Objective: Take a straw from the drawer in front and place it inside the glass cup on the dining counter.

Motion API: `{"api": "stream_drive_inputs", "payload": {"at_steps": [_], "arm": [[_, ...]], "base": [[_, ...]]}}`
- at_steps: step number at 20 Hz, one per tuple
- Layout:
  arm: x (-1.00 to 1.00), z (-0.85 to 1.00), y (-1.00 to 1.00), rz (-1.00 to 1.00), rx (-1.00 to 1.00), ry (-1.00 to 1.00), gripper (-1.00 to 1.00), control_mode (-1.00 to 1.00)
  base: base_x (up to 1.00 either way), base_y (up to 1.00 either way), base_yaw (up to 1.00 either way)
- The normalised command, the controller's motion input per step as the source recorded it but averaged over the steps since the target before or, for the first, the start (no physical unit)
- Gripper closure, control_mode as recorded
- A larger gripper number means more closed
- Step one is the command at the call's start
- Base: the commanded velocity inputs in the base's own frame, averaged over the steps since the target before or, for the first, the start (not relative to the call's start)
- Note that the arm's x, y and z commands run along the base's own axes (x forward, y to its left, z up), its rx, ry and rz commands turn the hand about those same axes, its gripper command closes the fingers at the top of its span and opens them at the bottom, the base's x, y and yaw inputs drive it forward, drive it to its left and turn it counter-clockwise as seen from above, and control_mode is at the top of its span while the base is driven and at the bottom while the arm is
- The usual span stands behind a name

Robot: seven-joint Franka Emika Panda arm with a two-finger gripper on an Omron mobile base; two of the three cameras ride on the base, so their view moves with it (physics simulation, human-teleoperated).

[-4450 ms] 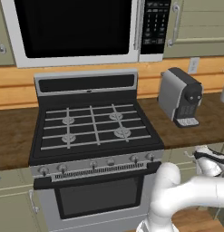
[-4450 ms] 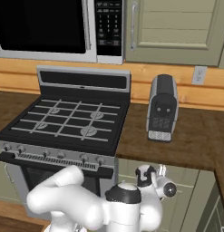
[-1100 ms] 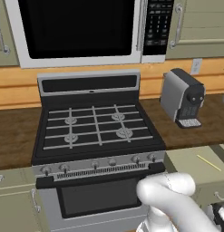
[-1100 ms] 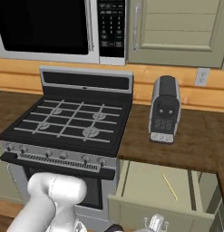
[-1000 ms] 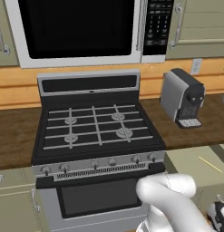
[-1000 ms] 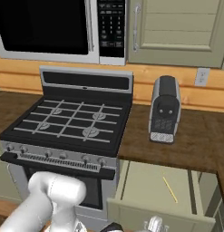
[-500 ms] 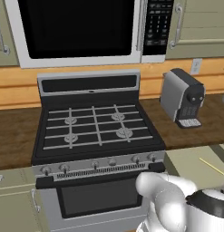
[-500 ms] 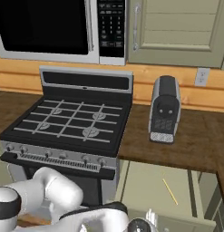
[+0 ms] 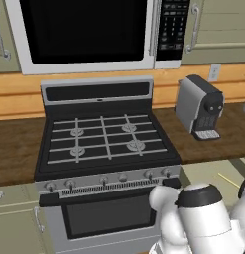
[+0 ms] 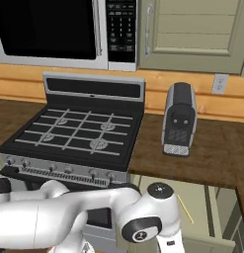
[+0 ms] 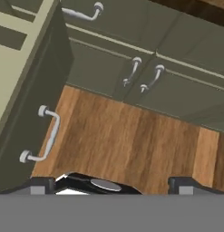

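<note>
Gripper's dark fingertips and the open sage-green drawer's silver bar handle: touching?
Apart. The hand view shows the gripper open, wood floor lying between its fingertips and the drawer handle.

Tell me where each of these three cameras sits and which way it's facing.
Left base view: behind the arm's left, facing the stove; arm at lower right.
Right base view: behind its right, same stove, open drawer holding the straw; arm at lower left.
Hand view: on the hand, facing the floor and drawer handle; gripper open.
Both base views share stove, coffee machine, straw.
</note>
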Motion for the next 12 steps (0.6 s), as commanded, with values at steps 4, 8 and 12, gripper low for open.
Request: {"api": "stream_drive_inputs", "payload": {"at_steps": [4, 8, 12], "arm": [[0.00, 1.00, 0.31, 0.21, -0.01, -0.06, -1.00, -1.00], [0.18, 0.98, 0.17, 0.24, 0.00, -0.04, -1.00, -1.00], [0.44, 0.72, 0.04, 0.27, 0.04, -0.03, -1.00, -1.00]], "base": [[0.00, 0.00, 0.00], [0.00, 0.00, 0.00], [0.00, 0.00, 0.00]]}}
